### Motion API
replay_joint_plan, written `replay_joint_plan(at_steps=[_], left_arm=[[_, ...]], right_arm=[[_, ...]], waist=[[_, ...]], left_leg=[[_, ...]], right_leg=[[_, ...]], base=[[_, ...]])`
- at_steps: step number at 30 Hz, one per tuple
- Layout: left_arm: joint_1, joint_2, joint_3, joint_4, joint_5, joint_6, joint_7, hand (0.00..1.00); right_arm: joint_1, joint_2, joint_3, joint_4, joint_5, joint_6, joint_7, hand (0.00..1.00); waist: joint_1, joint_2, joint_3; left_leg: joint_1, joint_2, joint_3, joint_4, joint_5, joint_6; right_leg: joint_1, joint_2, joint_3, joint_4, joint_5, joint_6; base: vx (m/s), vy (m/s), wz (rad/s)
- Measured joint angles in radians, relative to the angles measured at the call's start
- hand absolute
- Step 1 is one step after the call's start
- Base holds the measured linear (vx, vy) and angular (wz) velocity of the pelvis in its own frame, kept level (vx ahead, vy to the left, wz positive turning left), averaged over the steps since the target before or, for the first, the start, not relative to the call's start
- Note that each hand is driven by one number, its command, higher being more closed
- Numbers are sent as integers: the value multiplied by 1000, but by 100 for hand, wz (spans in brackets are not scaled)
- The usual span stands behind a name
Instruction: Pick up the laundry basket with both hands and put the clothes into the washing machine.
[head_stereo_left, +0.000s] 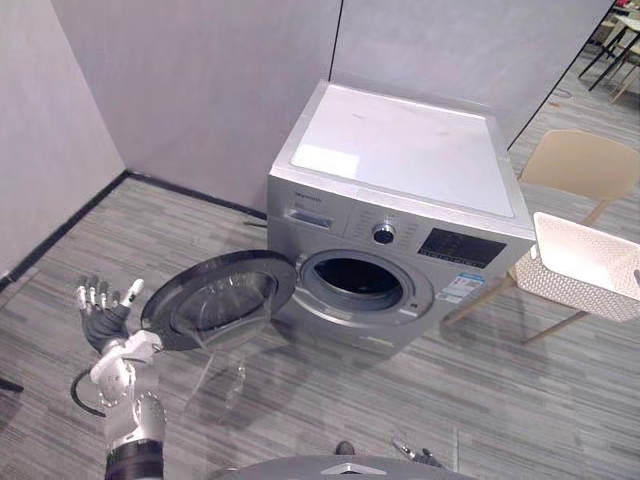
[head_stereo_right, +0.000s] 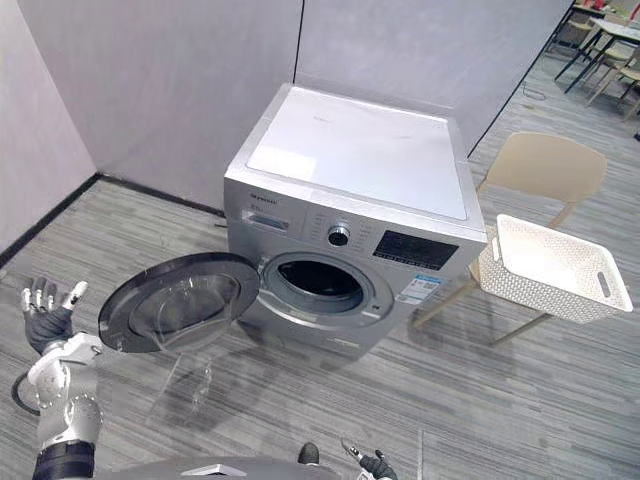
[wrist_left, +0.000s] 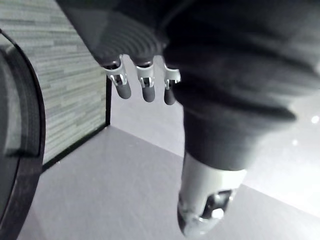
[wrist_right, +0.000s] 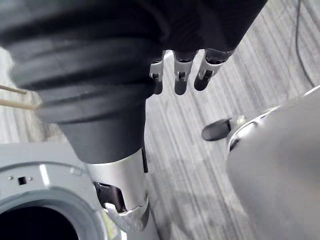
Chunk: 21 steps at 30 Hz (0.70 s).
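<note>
While the white laundry basket rests on a beige chair right of the washing machine, its contents are hard to make out. The round door hangs open and the drum is dark. The left hand, beside the door, has its fingers spread; the right hand, cut off low, has spread fingers

My left hand, fingers spread, is at near left, beside the open washing machine door. The laundry basket rests on a chair at right.
</note>
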Motion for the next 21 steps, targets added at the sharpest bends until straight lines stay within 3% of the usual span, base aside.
replay_joint_plan(at_steps=[3,5,7,8,9,10,12,13,14,15,16,17,19,21], left_arm=[[-157,127,58,153,-2,-3,16,0],[-337,270,59,320,-53,-1,15,0],[-472,364,45,437,-81,1,16,0],[-590,441,16,523,-82,11,14,0],[-605,450,11,531,-82,15,12,0],[-718,490,-31,592,-76,35,5,0],[-803,481,-76,636,-53,60,-1,0],[-816,468,-85,644,-51,63,-4,0],[-825,432,-97,650,-50,65,-9,0],[-821,401,-108,651,-50,66,-12,0],[-815,384,-111,655,-49,62,-11,0],[-795,367,-99,629,-33,23,-6,0],[-760,344,-99,642,-29,20,-6,0],[-674,279,-95,642,-30,9,-6,0]], right_arm=[[-3,-1,2,-40,0,-1,10,0],[-4,-3,8,-71,4,-8,11,0],[-4,-5,43,-97,8,-14,12,0],[-2,-2,78,-131,15,-21,12,0],[-1,-2,83,-136,16,-21,13,0],[0,0,111,-172,23,-23,15,0],[11,10,123,-220,59,-30,16,0],[20,16,125,-233,63,-31,15,0],[41,30,141,-243,79,-34,14,0],[54,41,152,-242,87,-33,13,0],[56,47,152,-242,91,-33,12,0],[49,50,153,-249,91,-39,10,0],[48,44,148,-274,91,-43,9,0],[47,35,147,-276,91,-45,9,0]], waist=[[-8,-30,46],[-10,-52,96],[-10,-56,135],[-11,-59,139],[-12,-59,139],[-13,-66,149],[-20,-76,156],[-23,-80,156],[-18,-74,159],[-10,-86,152],[-7,-95,150],[-1,-105,152],[16,-79,165],[27,-56,161]], left_leg=[[-83,2,5,0,33,-11],[-145,8,11,16,51,-16],[-186,23,20,44,51,-17],[-236,53,39,67,49,-18],[-244,58,41,71,48,-19],[-272,85,56,86,48,-18],[-282,111,77,93,45,-11],[-286,115,80,93,42,-6],[-294,136,93,92,42,-5],[-298,147,98,90,50,-18],[-300,148,99,90,54,-25],[-312,156,101,105,61,-36],[-282,170,136,97,72,-50],[-223,159,166,66,82,-49]], right_leg=[[-87,1,6,7,37,1],[-157,6,27,7,78,-7],[-195,14,37,7,121,-14],[-253,39,60,7,194,-13],[-262,42,63,7,204,-11],[-302,65,89,6,285,-2],[-327,84,114,2,360,-15],[-329,86,113,-1,362,-17],[-327,94,84,7,320,-38],[-307,90,56,7,280,-67],[-299,87,64,6,267,-50],[-302,97,81,6,265,-45],[-285,108,79,6,261,-50],[-244,99,70,6,234,-78]], base=[[-80,-43,0],[-66,-48,-9],[-98,-11,-32],[-144,2,-39],[-164,21,-58],[-95,37,-42],[-109,76,-45],[-124,102,-27],[-56,75,-15],[33,83,-16],[111,47,-12],[99,24,-7],[43,-27,-16],[53,12,-3]])
